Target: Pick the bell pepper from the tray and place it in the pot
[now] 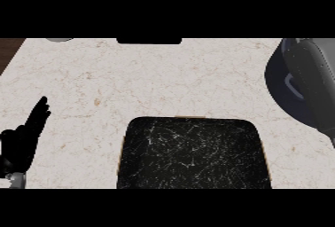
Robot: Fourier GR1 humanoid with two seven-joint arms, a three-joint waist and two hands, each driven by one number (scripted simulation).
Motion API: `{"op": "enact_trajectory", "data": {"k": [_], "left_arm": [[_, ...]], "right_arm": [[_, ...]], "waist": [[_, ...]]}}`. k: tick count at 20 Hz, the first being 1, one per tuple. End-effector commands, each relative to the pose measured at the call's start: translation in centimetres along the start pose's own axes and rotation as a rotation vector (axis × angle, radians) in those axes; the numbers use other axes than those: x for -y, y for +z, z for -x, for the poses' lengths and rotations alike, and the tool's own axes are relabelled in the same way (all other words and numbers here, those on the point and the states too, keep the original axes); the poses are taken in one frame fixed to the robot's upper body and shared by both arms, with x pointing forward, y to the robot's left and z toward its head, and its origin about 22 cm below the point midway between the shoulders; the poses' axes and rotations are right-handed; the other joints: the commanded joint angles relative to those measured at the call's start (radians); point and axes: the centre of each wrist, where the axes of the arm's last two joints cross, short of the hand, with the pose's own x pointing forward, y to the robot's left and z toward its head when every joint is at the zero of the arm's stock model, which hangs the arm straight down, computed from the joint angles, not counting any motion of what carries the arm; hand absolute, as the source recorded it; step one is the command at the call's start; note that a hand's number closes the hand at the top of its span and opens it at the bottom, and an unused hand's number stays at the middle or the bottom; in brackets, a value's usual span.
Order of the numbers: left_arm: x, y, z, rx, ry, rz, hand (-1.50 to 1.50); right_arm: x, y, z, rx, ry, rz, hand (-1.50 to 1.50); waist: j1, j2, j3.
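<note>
The black speckled tray (pixel 193 155) lies at the lower middle of the counter, and no bell pepper shows on it. A dark blue pot (pixel 277 84) stands at the right edge, partly cut off. My right forearm (pixel 325 62) lies over the pot. My right hand (pixel 304 80) blends into the pot's dark inside, so what it holds is hidden. The bell pepper is not visible anywhere. My left hand (pixel 23 137) rests open at the left edge, fingers pointing up, well apart from the tray.
A flat black object (pixel 149 41) and a small grey object (pixel 59 40) sit at the counter's far edge. The pale marble counter (pixel 163 75) spreads between tray and far edge. A brown strip (pixel 9 49) marks its left end.
</note>
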Motion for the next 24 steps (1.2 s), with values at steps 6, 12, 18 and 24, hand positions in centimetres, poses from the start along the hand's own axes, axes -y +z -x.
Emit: {"op": "enact_trajectory", "data": {"k": [6,12,18,24], "left_arm": [[1.1,-0.9,-0.6,0.007,-0.017,0.002,0.0],[1.2,0.8,-1.3,0.033,-0.002,0.015,0.0],[2.7,-1.1,-0.9,0.047,0.001,0.04,0.0],[1.1,-0.9,-1.1,0.046,-0.009,0.039,0.0]], "right_arm": [[-0.2,-5.3,5.3,-0.023,-0.028,0.027,1.5],[-1.9,-8.7,12.1,-0.067,-0.001,0.017,1.5],[-1.7,-10.4,15.5,-0.063,0.06,-0.027,1.5],[-2.1,-10.8,18.8,-0.124,-0.01,-0.062,1.5]], "waist": [[0.004,0.003,0.0],[0.034,0.01,0.002],[0.045,0.025,0.002],[0.069,0.032,0.005]]}}
